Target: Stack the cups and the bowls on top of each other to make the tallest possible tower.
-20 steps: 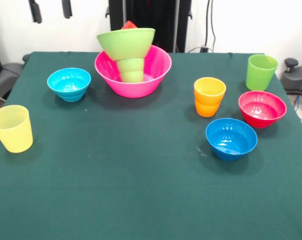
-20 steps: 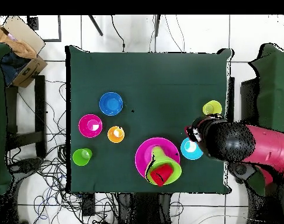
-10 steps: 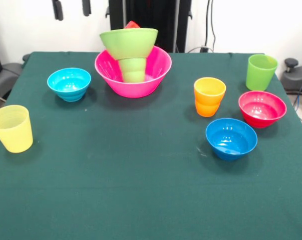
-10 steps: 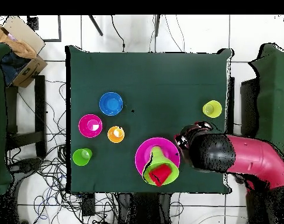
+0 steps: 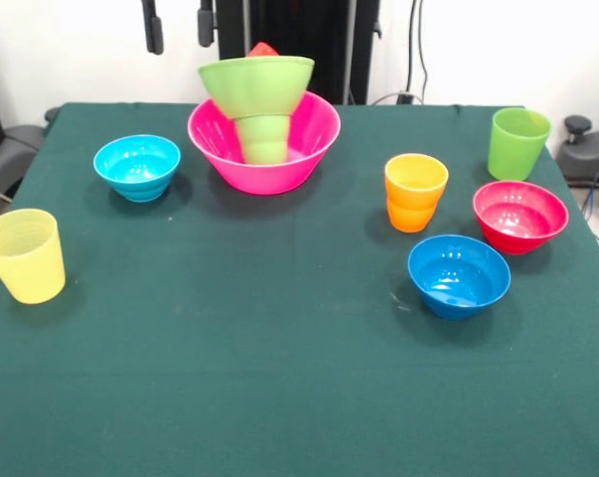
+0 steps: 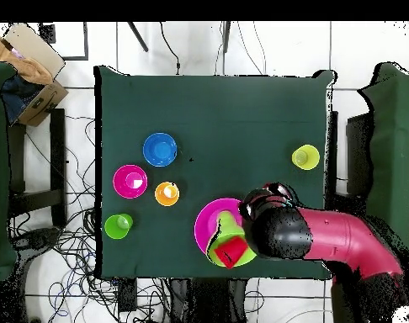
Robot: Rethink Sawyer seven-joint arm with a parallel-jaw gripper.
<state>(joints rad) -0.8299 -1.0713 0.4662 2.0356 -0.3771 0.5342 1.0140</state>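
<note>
Green cloth (image 5: 279, 378) is covering the table; gripper (image 5: 179, 25) is hanging spread and empty at 12 o'clock.

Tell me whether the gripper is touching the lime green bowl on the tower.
Apart. The front view shows the gripper up at the top edge, left of the lime green bowl, with bare wall between them.

Green-clothed table (image 5: 279, 397) under scattered cups (image 5: 415, 192) and bowls (image 5: 458, 274).
</note>
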